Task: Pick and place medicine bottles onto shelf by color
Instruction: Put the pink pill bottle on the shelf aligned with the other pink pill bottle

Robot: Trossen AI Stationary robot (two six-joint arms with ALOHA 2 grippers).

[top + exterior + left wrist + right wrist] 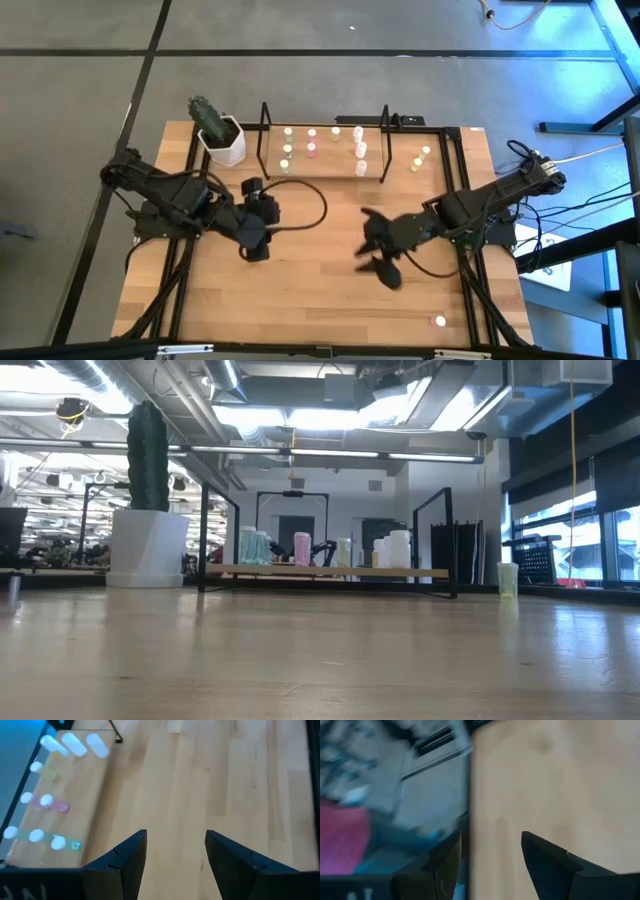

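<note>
Both grippers empty, fingers spread with bare wood between them in each wrist view. Left gripper (pixel 254 243) over the table (pixel 310 300), left of centre, in front of the shelf's left end; own fingers (pixel 125 862) parted, nothing between, shelf floor and bottles visible beyond. Right gripper (pixel 380 268) over the table right of centre, near the middle; fingers (pixel 547 860) parted, table edge and floor beyond in its wrist view. Shelf (pixel 325 172) at the table's far side, black wire end loops upright, wooden floor. Medicine bottles (pixel 312 148) mostly standing on it in colour groups: green tops at the left end, pink next, yellow-tinted farther right, white ones near the right loop. Same order in low view: shelf (pixel 330 571) with green, pink, then whitish bottles (pixel 300 547). Two bottles off the shelf (pixel 420 158), just right of its right loop on the table, yellowish. One stray bottle (pixel 439 321) near the front right corner, well apart from everything, pinkish, colour hard to confirm. Cactus pot (pixel 222 140) just left of the shelf.
</note>
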